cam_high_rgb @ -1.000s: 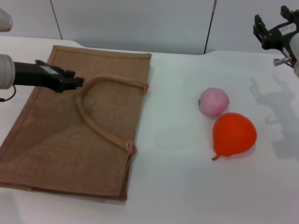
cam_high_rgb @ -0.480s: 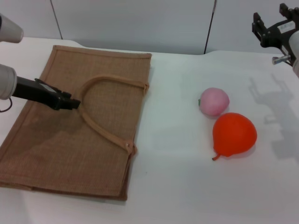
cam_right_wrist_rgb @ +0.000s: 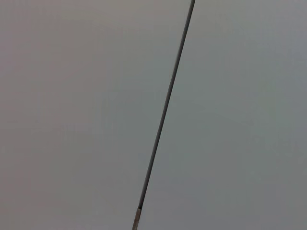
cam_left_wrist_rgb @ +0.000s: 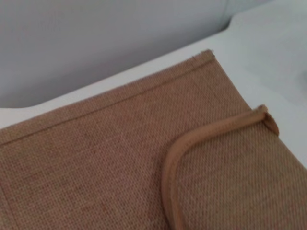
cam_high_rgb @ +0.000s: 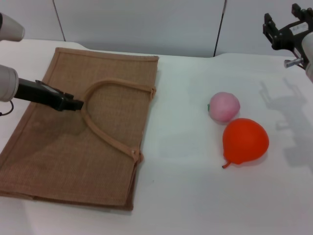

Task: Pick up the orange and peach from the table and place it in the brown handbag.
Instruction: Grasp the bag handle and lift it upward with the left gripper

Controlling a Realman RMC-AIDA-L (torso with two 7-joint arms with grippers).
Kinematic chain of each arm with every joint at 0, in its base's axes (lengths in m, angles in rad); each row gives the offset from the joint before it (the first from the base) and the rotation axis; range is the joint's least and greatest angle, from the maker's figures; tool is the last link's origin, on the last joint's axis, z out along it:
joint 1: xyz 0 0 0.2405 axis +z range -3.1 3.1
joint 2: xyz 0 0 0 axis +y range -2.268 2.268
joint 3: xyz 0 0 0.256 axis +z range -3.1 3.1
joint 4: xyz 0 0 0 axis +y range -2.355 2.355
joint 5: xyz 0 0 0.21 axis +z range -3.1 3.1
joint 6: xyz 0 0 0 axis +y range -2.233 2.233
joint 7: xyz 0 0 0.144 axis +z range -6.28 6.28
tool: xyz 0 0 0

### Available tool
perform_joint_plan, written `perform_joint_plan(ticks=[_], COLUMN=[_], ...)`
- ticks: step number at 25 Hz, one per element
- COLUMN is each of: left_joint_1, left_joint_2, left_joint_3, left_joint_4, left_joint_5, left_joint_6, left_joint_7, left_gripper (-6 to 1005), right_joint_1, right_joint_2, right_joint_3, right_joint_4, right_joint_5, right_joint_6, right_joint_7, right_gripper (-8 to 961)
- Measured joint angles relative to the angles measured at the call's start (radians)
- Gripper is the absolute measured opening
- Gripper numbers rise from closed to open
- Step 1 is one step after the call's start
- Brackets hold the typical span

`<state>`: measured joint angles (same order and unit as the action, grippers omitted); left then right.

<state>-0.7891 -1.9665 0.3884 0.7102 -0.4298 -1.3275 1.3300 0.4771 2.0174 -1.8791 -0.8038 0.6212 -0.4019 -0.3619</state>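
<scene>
- Fruit first, lower right of the head view: glossy red-orange pointed orange (cam_high_rgb: 245, 141) on the plain white table (cam_high_rgb: 186, 196), pale pink round peach (cam_high_rgb: 224, 106) touching it just behind. Both untouched.
- Flat tan woven jute handbag (cam_high_rgb: 78, 137) fills the left. Black left gripper (cam_high_rgb: 73, 104) sits at its looped handle (cam_high_rgb: 105, 129); can't tell if it's gripping. I'd lift that handle, since the mouth lies shut.
- Right gripper (cam_high_rgb: 283, 32), upper right, parked with jaws spread.
</scene>
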Motion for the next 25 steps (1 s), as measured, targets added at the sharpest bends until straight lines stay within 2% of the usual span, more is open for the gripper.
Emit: perform_joint_plan(ticks=[14, 25], left_joint_1=[0.005, 0.019], left_joint_2=[-0.03, -0.026], left_joint_3=[-0.059, -0.131], left_joint_4=[-0.002, -0.002], left_joint_5=[-0.043, -0.042], left_joint_6=[0.018, 0.031], left_joint_7=[-0.092, -0.113], left_gripper=[391, 394], right_joint_1=[0.001, -0.009], right_joint_2=[0.001, 0.003], right_joint_3=[-0.027, -0.045], right_joint_4=[-0.012, 0.009], right_joint_5=[0.0, 0.0], right_joint_6=[-0.003, -0.004], right_joint_7=[0.0, 0.007], right_gripper=[642, 642])
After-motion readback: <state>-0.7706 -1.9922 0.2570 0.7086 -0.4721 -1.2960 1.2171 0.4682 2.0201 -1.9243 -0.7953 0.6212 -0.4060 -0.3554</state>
